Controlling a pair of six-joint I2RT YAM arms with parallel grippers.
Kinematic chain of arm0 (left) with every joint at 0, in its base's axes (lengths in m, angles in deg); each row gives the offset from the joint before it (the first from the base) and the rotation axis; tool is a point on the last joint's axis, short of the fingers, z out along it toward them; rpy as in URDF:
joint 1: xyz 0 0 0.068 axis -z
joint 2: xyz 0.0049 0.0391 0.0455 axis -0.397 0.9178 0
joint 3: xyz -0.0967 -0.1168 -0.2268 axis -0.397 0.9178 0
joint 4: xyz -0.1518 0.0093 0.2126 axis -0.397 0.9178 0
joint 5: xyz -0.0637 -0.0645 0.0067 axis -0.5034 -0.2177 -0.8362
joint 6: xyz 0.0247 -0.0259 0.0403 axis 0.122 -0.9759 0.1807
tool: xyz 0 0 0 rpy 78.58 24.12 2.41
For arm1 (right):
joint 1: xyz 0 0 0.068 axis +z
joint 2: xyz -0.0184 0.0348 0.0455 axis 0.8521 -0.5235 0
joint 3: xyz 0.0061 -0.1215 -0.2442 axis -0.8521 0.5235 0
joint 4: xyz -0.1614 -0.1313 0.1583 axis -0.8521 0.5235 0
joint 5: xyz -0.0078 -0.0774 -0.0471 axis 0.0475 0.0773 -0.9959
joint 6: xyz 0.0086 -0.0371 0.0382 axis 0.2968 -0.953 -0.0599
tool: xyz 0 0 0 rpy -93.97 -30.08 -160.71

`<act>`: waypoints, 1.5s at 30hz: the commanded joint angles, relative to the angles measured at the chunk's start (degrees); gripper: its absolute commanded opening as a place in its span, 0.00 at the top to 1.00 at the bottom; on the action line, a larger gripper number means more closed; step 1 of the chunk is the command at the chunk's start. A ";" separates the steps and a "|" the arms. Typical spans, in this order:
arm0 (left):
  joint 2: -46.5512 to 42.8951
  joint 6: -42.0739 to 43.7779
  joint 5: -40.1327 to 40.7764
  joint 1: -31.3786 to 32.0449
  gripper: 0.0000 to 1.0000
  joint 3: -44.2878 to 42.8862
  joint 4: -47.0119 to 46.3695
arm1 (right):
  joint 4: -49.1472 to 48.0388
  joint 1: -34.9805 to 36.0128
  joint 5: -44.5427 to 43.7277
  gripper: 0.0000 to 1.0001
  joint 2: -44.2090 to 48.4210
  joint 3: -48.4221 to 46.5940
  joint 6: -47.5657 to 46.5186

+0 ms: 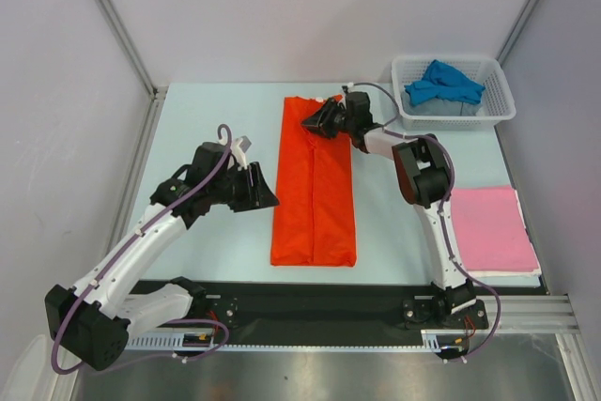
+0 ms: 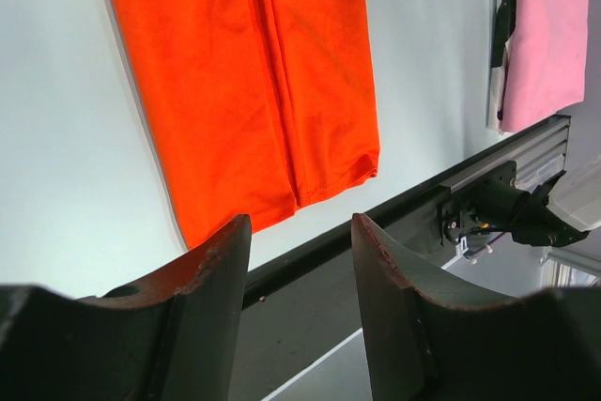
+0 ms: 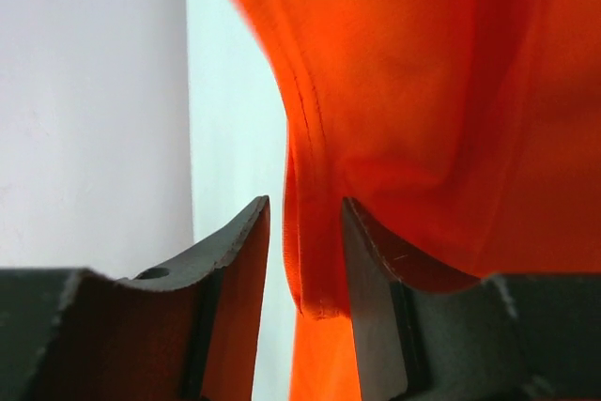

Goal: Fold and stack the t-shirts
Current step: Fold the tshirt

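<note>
The orange-red t-shirt [image 1: 315, 185] lies on the table as a long narrow strip, its sides folded to the middle. My right gripper [image 1: 315, 122] is at its far end. In the right wrist view the gripper [image 3: 305, 204] is open, with a raised hem of the orange cloth [image 3: 423, 91] between its jaws, against the right finger. My left gripper [image 1: 263, 190] is open and empty, just left of the strip; in the left wrist view [image 2: 300, 223] it points toward the near table edge. The pink t-shirt [image 1: 488, 227] lies folded at the near right. The blue t-shirt [image 1: 443, 82] lies crumpled in the basket.
A white mesh basket [image 1: 502, 110] stands at the back right corner. A black rail [image 1: 329, 302] with both arm bases runs along the near edge. Grey walls close the table on the left, back and right.
</note>
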 commanded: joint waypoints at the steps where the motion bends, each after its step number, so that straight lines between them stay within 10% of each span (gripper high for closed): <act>1: -1.45 0.34 -1.51 -0.62 0.47 0.67 -1.52 | 9.98 1.94 3.15 0.58 -3.66 -9.47 -7.61; 16: -3.39 -0.28 4.29 -2.28 0.47 -1.61 -0.02 | 14.23 0.28 9.56 0.45 2.75 -10.82 -12.73; 29: -2.86 -3.97 2.36 -2.37 0.47 0.41 -2.92 | 12.57 0.10 17.37 0.84 -4.89 -12.49 -6.23; 45: 4.15 0.24 1.66 -4.30 0.47 -3.28 -6.87 | 8.77 -1.04 20.55 0.78 -4.99 -8.96 -4.02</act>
